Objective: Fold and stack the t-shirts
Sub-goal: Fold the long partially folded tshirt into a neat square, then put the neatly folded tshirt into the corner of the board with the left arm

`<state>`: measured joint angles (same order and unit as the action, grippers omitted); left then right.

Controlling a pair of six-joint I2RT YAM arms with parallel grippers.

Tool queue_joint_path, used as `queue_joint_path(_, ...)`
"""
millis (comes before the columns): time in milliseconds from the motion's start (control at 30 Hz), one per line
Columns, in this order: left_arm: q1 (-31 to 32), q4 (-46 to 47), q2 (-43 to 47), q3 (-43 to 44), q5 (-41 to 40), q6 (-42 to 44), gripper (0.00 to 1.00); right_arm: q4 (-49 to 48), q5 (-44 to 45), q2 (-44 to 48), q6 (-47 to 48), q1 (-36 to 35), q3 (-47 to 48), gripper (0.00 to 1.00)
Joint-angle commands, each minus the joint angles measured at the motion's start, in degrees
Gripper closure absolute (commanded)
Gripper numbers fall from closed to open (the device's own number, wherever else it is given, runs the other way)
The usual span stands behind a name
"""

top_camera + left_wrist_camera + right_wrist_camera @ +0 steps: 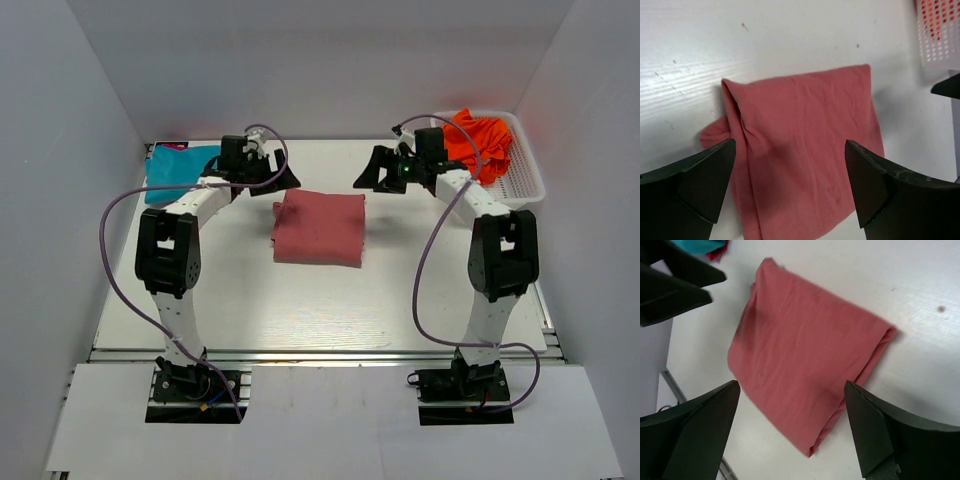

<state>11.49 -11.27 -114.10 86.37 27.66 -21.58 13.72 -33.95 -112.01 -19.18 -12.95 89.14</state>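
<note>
Left claw and right claw, gaping, empty, at far corners of folded salmon t-shirt.

The salmon t-shirt lies folded square, centred; teal one back-left, orange one crumpled (inside a basket).

Place: robot lab, enclosed test cell.
Walls: plain white panels at left, back & right of frame, boxing in the counter.
Counter: flat white top; metal rail along its lower edge.
Arms: left arm & right arm, black/white, on base plates at bottom of frame; purple cables looped loose.
Props: salmon shirt folded at centre, teal shirt upper left, orange shirt in white mesh basket upper right.
Light: even, w/ soft shadows.
</note>
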Motion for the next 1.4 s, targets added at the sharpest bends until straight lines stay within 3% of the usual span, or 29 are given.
queue_joint_path(0,1.17,-2.17,3.45,-1.46,-2.4,2.42,0.0,-4.66,-4.1,4.24,1.34,-1.89,-5.37,0.1)
queue_joint_path(100,1.7,-5.51,4.07,-5.23,-7.07,2.42,0.0,-5.54,-5.16,4.87,1.43,-3.83,-8.88,0.1)
queue_joint_path(300,2.31,-4.29,4.34,-11.21,-5.08,2.95,0.0,-7.47,-6.39,4.17,0.11,-5.77,-14.25,0.1)
queue_joint_path(600,5.03,-5.52,-2.61,-8.76,-4.98,7.78,0.0,-9.41,-5.42,8.73,-0.33,-5.68,-21.28,0.1)
queue_joint_path(733,6.44,-8.33,-4.89,-7.54,-10.77,9.02,0.13,-9.67,-4.28,11.37,-0.07,-5.42,-23.13,0.1)
queue_joint_path(800,7.05,-10.26,-6.74,-6.83,-13.06,9.02,0.29,-10.11,-4.02,12.94,-0.24,-5.42,-23.84,0.1)
queue_joint_path(833,7.06,-10.87,-6.75,-6.04,-13.07,9.54,0.46,-10.37,-3.84,13.48,-0.16,-5.33,-24.28,0.1)
queue_joint_path(933,7.67,-10.19,-6.75,-6.04,-13.07,10.24,0.67,-10.81,-2.09,16.28,-0.07,-5.24,-25.6,0.1)
queue_joint_path(967,7.67,-9.66,-6.75,-6.04,-13.07,10.25,0.89,-10.81,-1.65,17.34,-0.16,-5.24,-25.95,0.1)
queue_joint_path(1000,7.67,-9.65,-6.14,-6.04,-13.07,10.25,1.0,-10.64,0.45,17.87,-0.07,-5.33,-26.3,0.1)
queue_joint_path(1300,6.27,-9.13,3.27,2.13,-14.21,22.89,1.0,-11.34,7.76,25.43,0.37,-4.98,-30.96,0.1)
queue_joint_path(1367,6.27,-10.43,4.67,3.89,-18.14,25.52,1.0,-11.17,8.73,26.31,0.72,-5.15,-31.48,0.1)
